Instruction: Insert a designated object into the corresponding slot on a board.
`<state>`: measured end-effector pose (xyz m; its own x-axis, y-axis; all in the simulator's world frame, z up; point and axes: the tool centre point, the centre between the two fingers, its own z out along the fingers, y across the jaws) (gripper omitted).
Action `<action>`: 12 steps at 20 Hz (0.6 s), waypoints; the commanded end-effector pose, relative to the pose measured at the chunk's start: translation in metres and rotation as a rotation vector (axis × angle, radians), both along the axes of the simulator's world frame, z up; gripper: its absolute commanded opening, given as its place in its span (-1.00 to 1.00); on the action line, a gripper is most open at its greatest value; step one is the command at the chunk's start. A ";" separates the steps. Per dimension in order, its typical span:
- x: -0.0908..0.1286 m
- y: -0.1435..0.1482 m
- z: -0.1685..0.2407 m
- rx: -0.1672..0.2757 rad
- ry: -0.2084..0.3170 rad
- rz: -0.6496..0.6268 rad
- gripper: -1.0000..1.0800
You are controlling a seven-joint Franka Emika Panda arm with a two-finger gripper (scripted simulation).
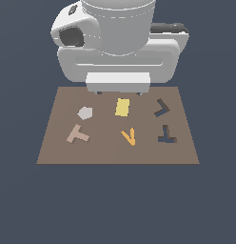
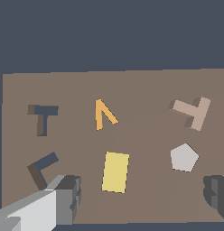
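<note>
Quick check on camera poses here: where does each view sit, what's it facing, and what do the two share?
Exterior view: off the arm, facing its front from across the board, angled down; the arm's bulk fills the top.
Wrist view: on the wrist above the board, looking down; both fingertips of the gripper show, spread wide.
Shared: tan T piece, T slot, orange V, yellow rectangle.

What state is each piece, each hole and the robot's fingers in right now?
Tan T piece: lying flat on the board, not held.
Orange V piece: seated in its slot.
Yellow rectangle: seated in its slot.
Grey piece: seated in its slot.
T-shaped slot: empty.
L-shaped slot: empty.
Fingers: spread apart, holding nothing.
</note>
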<state>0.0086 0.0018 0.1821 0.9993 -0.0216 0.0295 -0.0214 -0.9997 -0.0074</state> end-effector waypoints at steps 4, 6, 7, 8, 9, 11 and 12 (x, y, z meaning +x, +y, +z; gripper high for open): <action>0.001 -0.002 -0.002 0.000 0.000 -0.005 0.92; 0.003 -0.004 -0.005 0.000 0.001 -0.013 0.92; 0.004 -0.006 -0.007 -0.001 0.002 -0.019 0.92; 0.006 -0.008 -0.010 -0.001 0.002 -0.026 0.92; 0.008 -0.011 -0.013 -0.001 0.003 -0.034 0.92; 0.012 -0.017 -0.021 -0.001 0.005 -0.054 0.92; 0.014 -0.021 -0.025 -0.002 0.006 -0.065 0.92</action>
